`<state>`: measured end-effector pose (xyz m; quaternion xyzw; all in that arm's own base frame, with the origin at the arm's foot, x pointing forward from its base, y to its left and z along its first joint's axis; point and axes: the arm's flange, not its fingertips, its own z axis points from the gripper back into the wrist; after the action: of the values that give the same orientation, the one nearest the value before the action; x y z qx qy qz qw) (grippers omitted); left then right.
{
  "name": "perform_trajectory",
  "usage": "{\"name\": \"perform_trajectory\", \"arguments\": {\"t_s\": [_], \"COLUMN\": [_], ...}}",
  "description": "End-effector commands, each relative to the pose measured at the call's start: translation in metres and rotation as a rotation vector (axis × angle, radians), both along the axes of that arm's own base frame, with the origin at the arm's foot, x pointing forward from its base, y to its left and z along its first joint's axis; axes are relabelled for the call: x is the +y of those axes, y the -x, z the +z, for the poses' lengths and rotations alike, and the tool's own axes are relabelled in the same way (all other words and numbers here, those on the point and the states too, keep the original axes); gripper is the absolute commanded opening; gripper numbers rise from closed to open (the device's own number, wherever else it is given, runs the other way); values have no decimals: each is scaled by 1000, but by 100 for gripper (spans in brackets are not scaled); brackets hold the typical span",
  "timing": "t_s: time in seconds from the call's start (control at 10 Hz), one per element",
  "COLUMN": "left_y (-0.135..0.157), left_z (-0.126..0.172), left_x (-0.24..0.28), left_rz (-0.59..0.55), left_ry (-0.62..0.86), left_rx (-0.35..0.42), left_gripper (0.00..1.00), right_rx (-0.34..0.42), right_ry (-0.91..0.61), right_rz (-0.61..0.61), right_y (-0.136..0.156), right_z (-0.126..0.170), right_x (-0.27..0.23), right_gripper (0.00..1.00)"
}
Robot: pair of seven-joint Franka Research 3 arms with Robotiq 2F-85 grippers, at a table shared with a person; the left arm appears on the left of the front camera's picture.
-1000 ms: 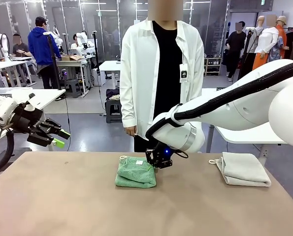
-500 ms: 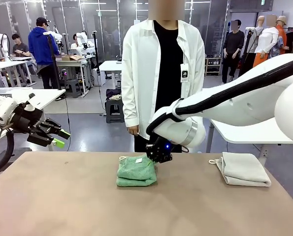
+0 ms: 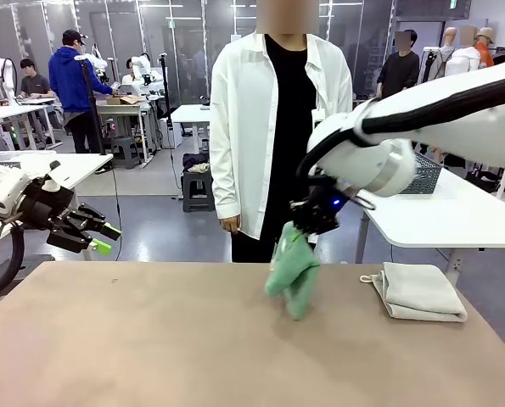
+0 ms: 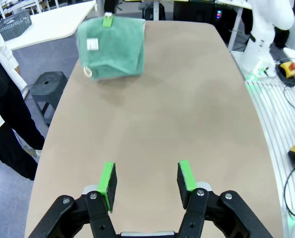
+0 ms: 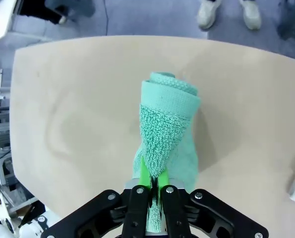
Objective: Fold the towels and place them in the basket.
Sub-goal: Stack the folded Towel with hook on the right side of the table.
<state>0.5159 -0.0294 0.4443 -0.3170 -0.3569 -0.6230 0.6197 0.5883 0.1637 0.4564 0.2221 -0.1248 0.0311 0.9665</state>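
Two arms: seen over the desk (image 3: 150, 339).
Person (image 3: 277, 127): stood at the far edge.
Off-white towel (image 3: 418, 292): laid folded at the desk's right.
Mint towel (image 3: 293, 270): hung above the desk, lifted.
Right gripper (image 5: 154, 184): jaws clenched on the mint towel.
Left gripper (image 4: 146, 178): jaws released, nothing grasped.
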Motion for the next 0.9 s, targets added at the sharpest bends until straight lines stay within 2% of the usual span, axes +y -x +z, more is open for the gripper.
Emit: {"name": "perform_trajectory", "arguments": {"t_s": [0.0, 0.2, 0.4, 0.8], "left_y": [1, 1, 1, 1], "left_z": [3, 3, 3, 3], "left_x": [-1, -1, -1, -1], "left_rz": [5, 5, 5, 5], "left_ry": [-1, -1, -1, -1], "left_rx": [-5, -5, -5, -5], "left_gripper": [63, 63, 63, 63], "right_rx": [-13, -6, -4, 6], "right_ry": [4, 27, -6, -11], "right_rz": [-16, -53, -124, -227], "right_y": [16, 21, 22, 24], "right_z": [14, 35, 45, 42], "right_x": [-44, -89, -132, -180], "right_gripper": [6, 6, 6, 6]}}
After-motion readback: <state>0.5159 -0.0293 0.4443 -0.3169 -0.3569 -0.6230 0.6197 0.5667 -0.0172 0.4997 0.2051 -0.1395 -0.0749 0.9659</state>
